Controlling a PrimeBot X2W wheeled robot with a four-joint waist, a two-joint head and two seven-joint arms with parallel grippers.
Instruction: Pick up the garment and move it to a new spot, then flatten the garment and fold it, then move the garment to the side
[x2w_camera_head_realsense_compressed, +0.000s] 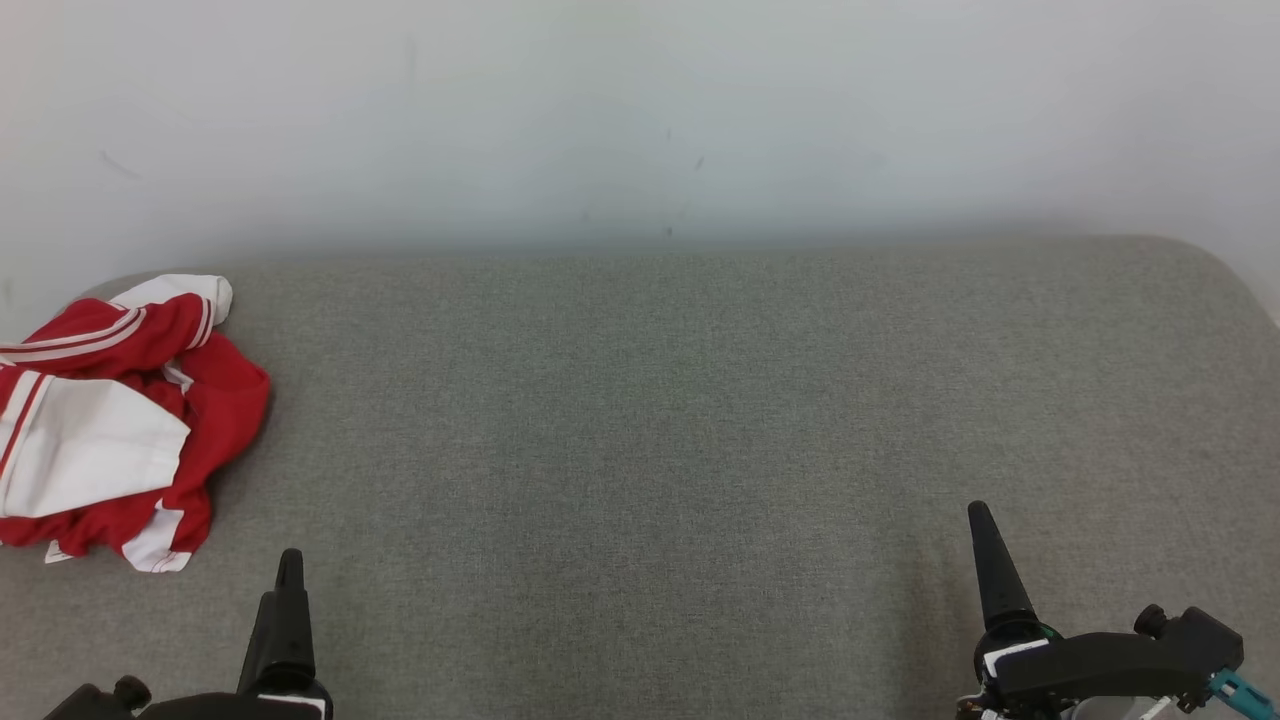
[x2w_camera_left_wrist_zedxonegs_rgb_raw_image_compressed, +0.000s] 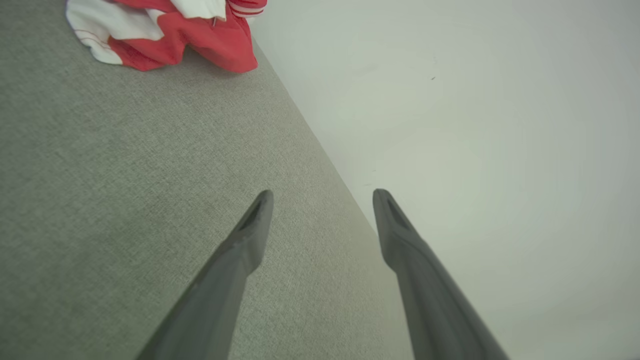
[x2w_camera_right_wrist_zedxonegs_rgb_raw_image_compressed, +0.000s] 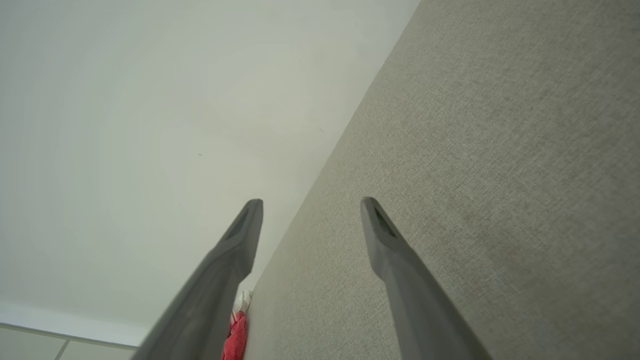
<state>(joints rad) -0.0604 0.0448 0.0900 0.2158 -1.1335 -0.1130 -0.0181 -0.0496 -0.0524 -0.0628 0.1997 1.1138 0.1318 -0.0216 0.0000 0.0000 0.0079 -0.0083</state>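
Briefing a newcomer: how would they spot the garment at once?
Start from the wide grey fabric surface against the pale wall. At its left edge lies the garment, crumpled. It alone is red with white panels and stripes.

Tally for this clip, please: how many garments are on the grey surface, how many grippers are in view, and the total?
Red-and-white garment, crumpled: 1
Grippers, both open, left gripper and right gripper: 2
Total: 3
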